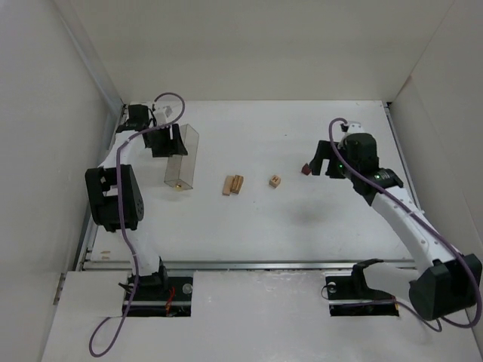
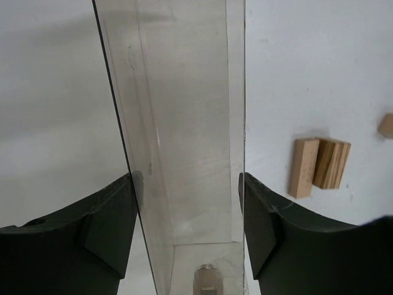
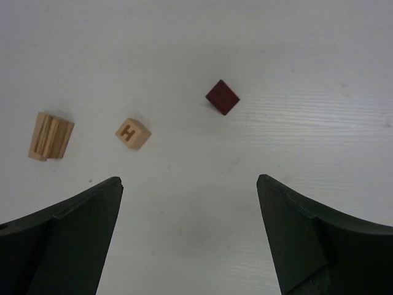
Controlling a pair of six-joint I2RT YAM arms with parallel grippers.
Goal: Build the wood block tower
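Two light-tan wooden bars [image 1: 233, 185] lie side by side on the white table; they also show in the left wrist view [image 2: 319, 165] and the right wrist view [image 3: 50, 135]. A small tan cube marked H [image 1: 276, 180] [image 3: 132, 133] lies to their right. A dark reddish-brown block [image 1: 306, 169] [image 3: 221, 97] lies further right. My right gripper [image 1: 321, 164] [image 3: 189, 181] is open and empty, hovering just right of the dark block. My left gripper [image 1: 164, 140] [image 2: 187, 181] is shut on the clear plastic box [image 1: 181, 154] [image 2: 184, 123], its fingers against both walls.
A small gold-coloured fitting [image 2: 207, 279] sits on the clear box at its lower end [image 1: 178, 183]. White walls enclose the table at the left, back and right. The arm bases stand at the near edge.
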